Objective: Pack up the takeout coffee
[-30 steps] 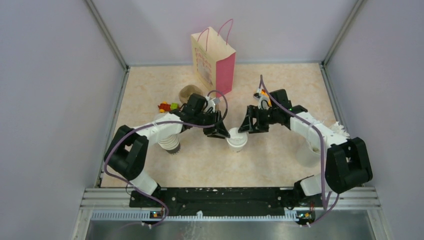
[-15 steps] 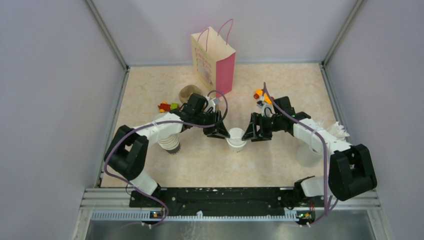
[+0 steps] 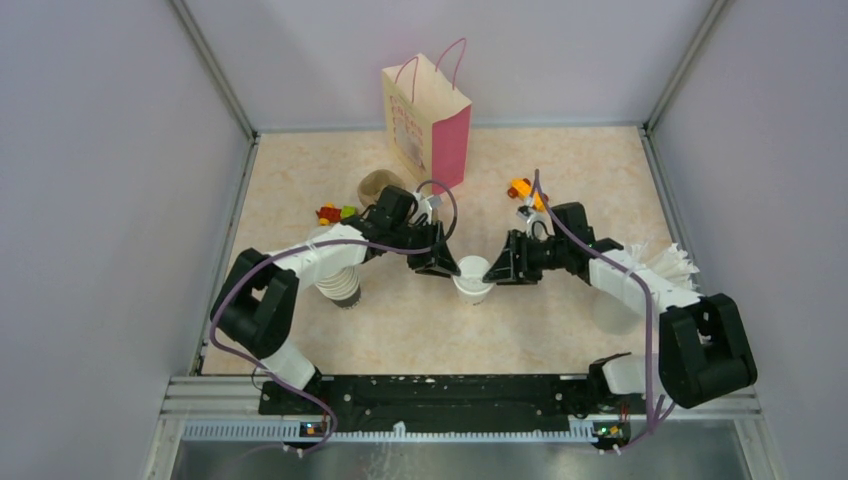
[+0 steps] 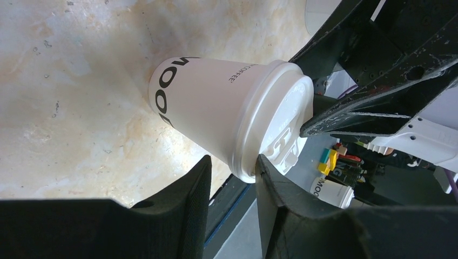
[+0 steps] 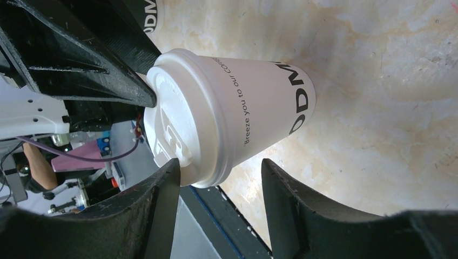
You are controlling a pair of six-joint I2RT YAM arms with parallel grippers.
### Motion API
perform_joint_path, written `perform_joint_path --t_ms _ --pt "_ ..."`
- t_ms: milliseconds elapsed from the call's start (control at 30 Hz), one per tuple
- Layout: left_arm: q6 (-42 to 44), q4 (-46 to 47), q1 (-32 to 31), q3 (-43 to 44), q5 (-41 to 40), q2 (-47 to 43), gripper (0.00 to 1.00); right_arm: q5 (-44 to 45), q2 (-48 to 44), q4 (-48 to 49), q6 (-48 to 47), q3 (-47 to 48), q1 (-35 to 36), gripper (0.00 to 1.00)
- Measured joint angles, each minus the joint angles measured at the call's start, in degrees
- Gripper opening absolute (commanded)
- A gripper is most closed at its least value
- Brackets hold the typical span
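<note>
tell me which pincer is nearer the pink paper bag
Left. The left pincer sits in front of the pink paper bag; the right pincer is farther right, across the coffee cup.

Bright even light; soft shadow beside takeout coffee.

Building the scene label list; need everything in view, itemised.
coffee: 1, white, lidded, upright at table centre
bag: 1, cream and pink, standing at back centre
brown round thing: 1, by the bag's left foot, kind unclear
blocks: small cluster, red, yellow and green, left of centre
orange toy: 1, right of centre
cup stack: 1, cream, under the left arm
stick cup: 1, white, right side
table: 1, beige marbled
left end effector: 1, black, at coffee's left
right end effector: 1, black, at coffee's right, open
</note>
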Motion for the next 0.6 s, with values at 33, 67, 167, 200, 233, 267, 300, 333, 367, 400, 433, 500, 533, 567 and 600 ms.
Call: perform_joint_path --t_ms 33,67,167,200,233,267,300,333,367,400,433,500,533,567,600 --pt "0.00 0.04 0.00 0.00 0.00 0.04 0.40 -0.44 -0.31 1.40 0.31 -0.94 -0.26 0.52" --pt "0.00 0.07 0.00 0.00 0.02 0.09 0.39 -0.98 -0.59 2.91 0.76 -1.95 -0.61 0.51" --pt "0.17 0.17 -0.02 0.09 0.07 0.35 0.39 -2.58 -0.87 6.36 1.81 -3.98 -1.46 0.50" --pt "0.31 0.15 -0.02 0.17 0.15 0.46 0.38 -2.99 -0.90 7.21 1.97 -4.59 -1.66 0.50" --pt "0.46 0.09 -0.02 0.31 0.22 0.63 0.38 -3.41 -0.94 8.35 2.25 -5.11 -1.86 0.49" --pt "0.59 0.00 -0.02 0.42 0.28 0.79 0.38 -3.82 -0.96 9.35 2.54 -5.77 -2.03 0.49" --pt "0.76 -0.09 -0.02 0.57 0.44 0.94 0.38 -4.22 -1.01 10.45 2.95 -6.36 -2.19 0.49" --pt "0.90 -0.20 -0.02 0.74 0.48 1.05 0.38 -4.42 -1.05 11.19 3.34 -6.84 -2.34 0.49" --pt "1.03 -0.17 -0.04 0.79 0.48 1.05 0.38 -4.63 -1.14 11.98 3.76 -7.21 -2.40 0.49" --pt "1.11 -0.17 -0.04 0.79 0.46 1.05 0.38 -4.70 -1.27 12.48 4.07 -7.52 -2.40 0.49" --pt "1.18 -0.15 -0.04 0.76 0.48 1.05 0.39 -4.61 -1.53 12.87 4.31 -7.76 -2.40 0.49" --pt "1.27 -0.02 -0.04 0.76 0.48 1.03 0.40 -4.48 -1.99 13.44 4.55 -8.11 -2.40 0.50" --pt "1.31 0.02 -0.04 0.76 0.52 1.03 0.41 -4.44 -2.08 13.38 4.50 -8.04 -2.40 0.51" --pt "1.46 0.07 -0.09 0.79 0.57 1.03 0.41 -4.28 -2.16 12.85 4.50 -7.80 -2.40 0.52" --pt "1.49 0.11 -0.09 0.79 0.57 1.03 0.42 -4.13 -2.23 11.85 4.46 -7.30 -2.40 0.54"
